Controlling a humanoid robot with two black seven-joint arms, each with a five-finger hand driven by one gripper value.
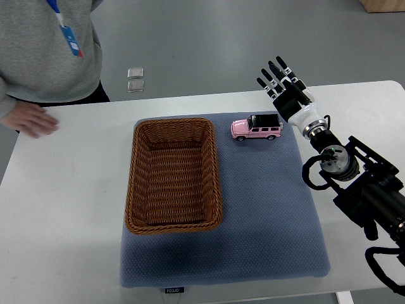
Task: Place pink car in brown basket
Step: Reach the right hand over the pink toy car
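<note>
The pink car (255, 128), a small toy with a black roof, stands on the blue-grey mat (266, 215) just right of the brown wicker basket (174, 218). The basket holds nothing that I can see. My right hand (283, 85) is above and to the right of the car, a little apart from it, with its fingers spread and holding nothing. My left arm is not in view.
A person in a grey sweater stands at the far left; the person's hand (30, 120) rests on the white table (63, 209). Two small clear items (135, 79) lie on the floor beyond the table.
</note>
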